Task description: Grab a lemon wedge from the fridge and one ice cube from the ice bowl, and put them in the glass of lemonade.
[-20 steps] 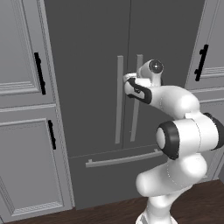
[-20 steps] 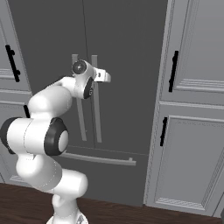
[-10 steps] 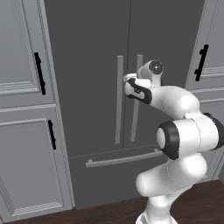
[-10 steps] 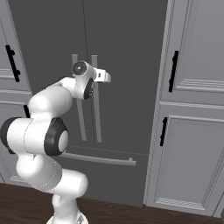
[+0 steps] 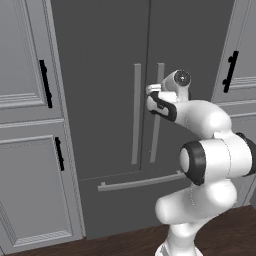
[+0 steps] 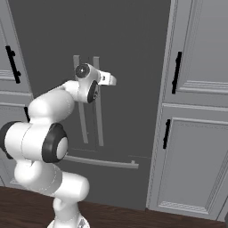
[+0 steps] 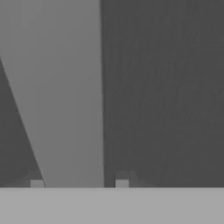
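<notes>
Grey fridge's right door is just ajar, the left closed; our gripper (image 7: pixel 78 183) clasps its right-door handle (image 7: pixel 65 87), so everything is left.

No text, label, brand, number or sign can be read anywhere in these pictures. The fridge (image 5: pixel 125 75) doors are plain dark grey and the cabinets (image 5: pixel 25 100) beside it are plain light grey, with nothing written on either.
</notes>
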### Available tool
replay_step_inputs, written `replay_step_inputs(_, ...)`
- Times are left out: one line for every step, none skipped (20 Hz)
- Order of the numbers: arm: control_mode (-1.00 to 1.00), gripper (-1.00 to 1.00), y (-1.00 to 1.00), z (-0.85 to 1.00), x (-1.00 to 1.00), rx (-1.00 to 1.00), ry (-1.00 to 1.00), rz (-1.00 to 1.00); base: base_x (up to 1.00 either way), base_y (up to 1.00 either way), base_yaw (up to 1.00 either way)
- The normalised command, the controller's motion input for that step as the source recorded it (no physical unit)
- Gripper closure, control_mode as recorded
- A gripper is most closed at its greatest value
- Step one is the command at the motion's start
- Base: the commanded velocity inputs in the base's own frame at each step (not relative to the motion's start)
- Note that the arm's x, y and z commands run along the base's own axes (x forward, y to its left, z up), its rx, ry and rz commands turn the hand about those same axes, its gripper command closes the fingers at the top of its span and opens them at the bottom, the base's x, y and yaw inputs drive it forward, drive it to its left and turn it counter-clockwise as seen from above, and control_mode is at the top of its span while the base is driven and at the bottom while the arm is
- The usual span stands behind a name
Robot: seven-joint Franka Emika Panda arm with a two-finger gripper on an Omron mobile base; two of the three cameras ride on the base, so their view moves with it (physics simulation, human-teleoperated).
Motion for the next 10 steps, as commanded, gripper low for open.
replay_step_inputs(-1.0, 1.0, -1.0, 0.15, -0.68, 0.11, 0.0, -0.13, 0.0, 0.0, 0.0)
replay_step_inputs(-1.0, 1.0, -1.0, 0.18, -0.75, 0.12, 0.0, -0.13, 0.0, 0.0, 0.0)
replay_step_inputs(-1.0, 1.0, -1.0, 0.18, -0.76, 0.13, 0.0, -0.13, 0.0, 0.0, 0.0)
replay_step_inputs(-1.0, 1.0, -1.0, 0.21, -0.81, 0.14, 0.0, -0.13, 0.0, 0.0, 0.0)
replay_step_inputs(-1.0, 1.0, -1.0, 0.25, -0.85, 0.15, 0.0, -0.13, 0.0, 0.0, 0.0)
replay_step_inputs(-1.0, 1.0, -1.0, 0.29, -0.89, 0.16, 0.0, -0.13, 0.0, 0.0, 0.0)
replay_step_inputs(-1.0, 1.0, -1.0, 0.34, -0.94, 0.17, 0.0, -0.13, 0.0, 0.0, 0.0)
replay_step_inputs(-1.0, 1.0, -1.0, 0.38, -0.95, 0.17, 0.01, -0.12, 0.0, 0.0, 0.0)
replay_step_inputs(-1.0, 1.0, -1.0, 0.38, -1.0, 0.18, 0.0, -0.11, 0.0, 0.0, 0.0)
replay_step_inputs(-1.0, 1.0, -1.0, 0.37, -1.0, 0.19, 0.0, -0.1, 0.0, 0.0, 0.0)
